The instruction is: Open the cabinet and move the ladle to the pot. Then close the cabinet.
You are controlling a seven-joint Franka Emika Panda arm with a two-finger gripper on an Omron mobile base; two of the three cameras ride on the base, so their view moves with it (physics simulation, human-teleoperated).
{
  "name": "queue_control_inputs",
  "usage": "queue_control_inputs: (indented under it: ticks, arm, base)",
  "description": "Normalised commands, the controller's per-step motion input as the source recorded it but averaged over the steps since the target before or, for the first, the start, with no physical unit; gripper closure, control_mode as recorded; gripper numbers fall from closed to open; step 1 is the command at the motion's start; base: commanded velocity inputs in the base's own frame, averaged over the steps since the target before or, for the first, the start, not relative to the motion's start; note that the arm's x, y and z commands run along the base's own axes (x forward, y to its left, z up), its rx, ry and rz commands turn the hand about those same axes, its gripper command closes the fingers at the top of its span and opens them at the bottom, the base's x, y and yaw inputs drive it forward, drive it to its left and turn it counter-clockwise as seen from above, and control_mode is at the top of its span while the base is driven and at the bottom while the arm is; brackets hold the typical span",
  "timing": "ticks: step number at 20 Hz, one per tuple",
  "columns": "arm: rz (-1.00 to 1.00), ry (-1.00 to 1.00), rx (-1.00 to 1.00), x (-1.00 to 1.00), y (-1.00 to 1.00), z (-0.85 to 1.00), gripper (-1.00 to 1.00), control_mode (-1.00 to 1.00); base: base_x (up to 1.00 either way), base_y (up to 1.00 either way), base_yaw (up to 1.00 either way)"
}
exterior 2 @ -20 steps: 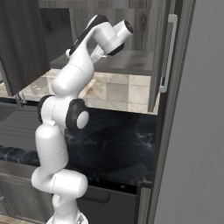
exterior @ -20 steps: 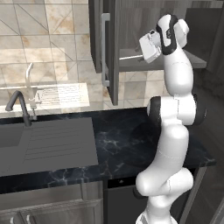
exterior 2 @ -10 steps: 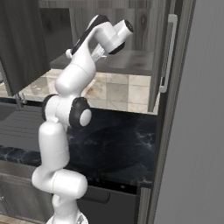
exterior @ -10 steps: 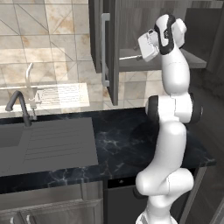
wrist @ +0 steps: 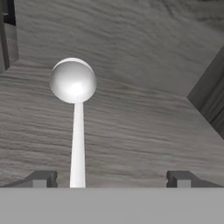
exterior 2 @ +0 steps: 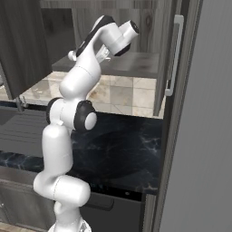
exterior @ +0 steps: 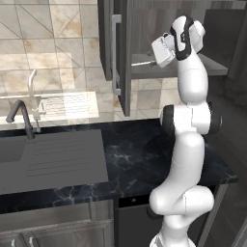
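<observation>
Hand view: ladle [wrist: 73, 82] lies on wood-grain cabinet [wrist: 144, 131] shelf.

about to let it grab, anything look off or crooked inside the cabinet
Nothing stands out. The ladle lies flat on the cabinet shelf, handle toward the open hand, nearer its left fingertip than centred.

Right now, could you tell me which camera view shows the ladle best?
The hand view: the ladle lies whole on the cabinet shelf, bowl away, handle between the open fingertips. In the left base view its thin handle pokes out beside the hand.
</observation>
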Motion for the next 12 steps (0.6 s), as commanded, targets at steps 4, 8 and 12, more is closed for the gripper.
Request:
queue_control_inputs:
  ticks: [4,8,12]
  arm:
    - [0.0,0.02,0.02,0.02,-0.13,-0.39,-1.0,-1.0]
    - [0.0,0.0,0.01,0.0,-0.05,-0.38,-1.0,-1.0]
    - [0.0,0.0,0.0,0.0,-0.02,-0.41,-1.0,-1.0]
  base:
    - [0.0,0.0,0.0]
    - [0.0,0.0,0.0]
    - [0.0,0.0,0.0]
